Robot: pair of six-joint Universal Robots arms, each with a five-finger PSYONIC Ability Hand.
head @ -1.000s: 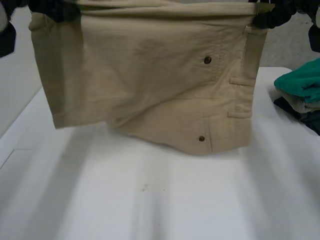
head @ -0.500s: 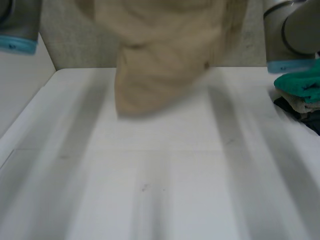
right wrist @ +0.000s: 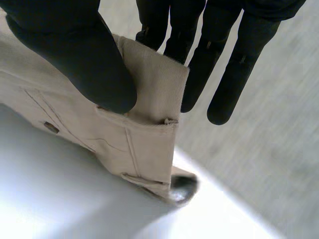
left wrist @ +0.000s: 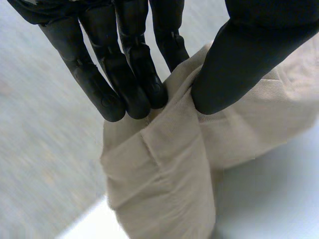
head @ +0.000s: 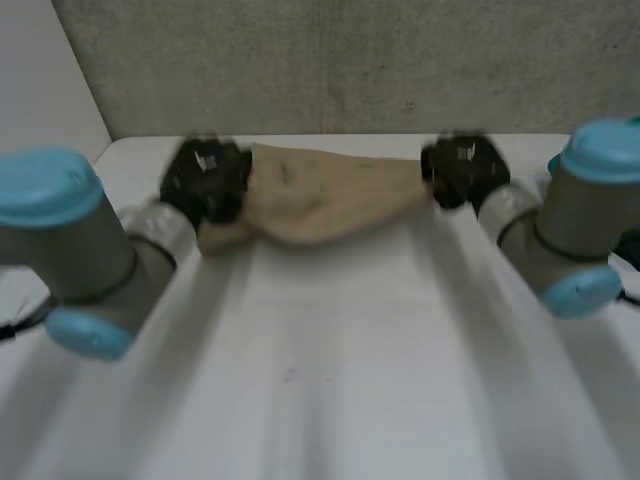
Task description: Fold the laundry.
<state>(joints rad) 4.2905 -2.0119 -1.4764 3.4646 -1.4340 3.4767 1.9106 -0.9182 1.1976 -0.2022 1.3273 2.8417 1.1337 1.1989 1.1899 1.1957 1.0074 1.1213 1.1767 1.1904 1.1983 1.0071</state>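
The white surface [head: 330,380] is now left open across its near and middle parts, while a second ago its farther parts were screened by the garment held up spread. The beige shorts [head: 330,195] are now carried to the far edge of the surface and lowered there, stretched between both hands. The left hand [head: 207,180] is at the far left of the surface, its fingers [left wrist: 134,89] and thumb pinched on a bunched corner. The right hand [head: 463,170] is at the far right, its fingers [right wrist: 234,74] and thumb clamped on the waistband end. A laying-out is judged to be under way, so that the shorts can be drawn flat before folding.
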